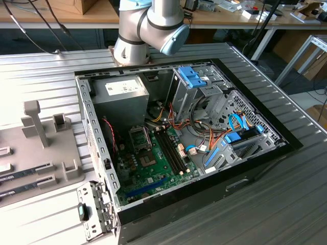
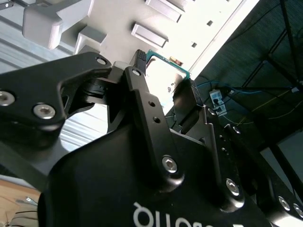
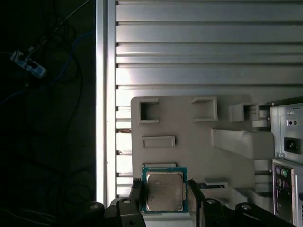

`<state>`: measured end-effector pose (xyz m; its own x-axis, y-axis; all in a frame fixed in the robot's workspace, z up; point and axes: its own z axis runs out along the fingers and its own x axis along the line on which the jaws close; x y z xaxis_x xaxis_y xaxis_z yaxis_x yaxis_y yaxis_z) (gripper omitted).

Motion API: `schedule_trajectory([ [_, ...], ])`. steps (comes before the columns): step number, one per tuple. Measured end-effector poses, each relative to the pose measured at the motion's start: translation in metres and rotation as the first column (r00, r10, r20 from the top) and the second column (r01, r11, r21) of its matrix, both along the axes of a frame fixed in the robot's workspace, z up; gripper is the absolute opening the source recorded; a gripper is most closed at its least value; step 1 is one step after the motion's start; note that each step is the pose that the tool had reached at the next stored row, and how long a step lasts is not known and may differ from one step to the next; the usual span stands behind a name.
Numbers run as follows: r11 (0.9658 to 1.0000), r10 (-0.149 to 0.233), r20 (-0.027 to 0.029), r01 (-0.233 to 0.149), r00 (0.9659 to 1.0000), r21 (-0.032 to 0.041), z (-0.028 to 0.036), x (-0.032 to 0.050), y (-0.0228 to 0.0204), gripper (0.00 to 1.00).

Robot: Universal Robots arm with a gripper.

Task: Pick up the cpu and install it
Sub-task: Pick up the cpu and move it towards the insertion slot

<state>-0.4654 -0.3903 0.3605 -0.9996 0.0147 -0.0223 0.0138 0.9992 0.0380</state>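
Plainly the black two-finger gripper is clenched on the cpu, a small flat square chip with silver-grey metal top and green rim, held by opposite edges above the pale grey plastic tray. It looks light, stiff and delicate underneath, so the edges seem the safest hold.

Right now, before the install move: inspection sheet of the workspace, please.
Surface: ribbed metal table, with a grey fixture tray on it.
Job's things: cpu, silver top up, over the tray; open computer case with the motherboard exposed.
Clutter: two memory sticks in the tray's slots.
Grippers: end effector shut on the cpu, fingers on two opposite edges.
Cables: wire bundles inside the case; loose cables beyond the table edge.
Surroundings: wooden workbench behind the arm.
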Motion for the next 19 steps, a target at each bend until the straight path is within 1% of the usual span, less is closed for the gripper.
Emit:
schedule_trajectory([
  [19, 1.0000, 0.000, 0.0000, 0.000, 1.0000, 0.0000, 0.0105, 0.0000, 0.0000, 0.47],
])
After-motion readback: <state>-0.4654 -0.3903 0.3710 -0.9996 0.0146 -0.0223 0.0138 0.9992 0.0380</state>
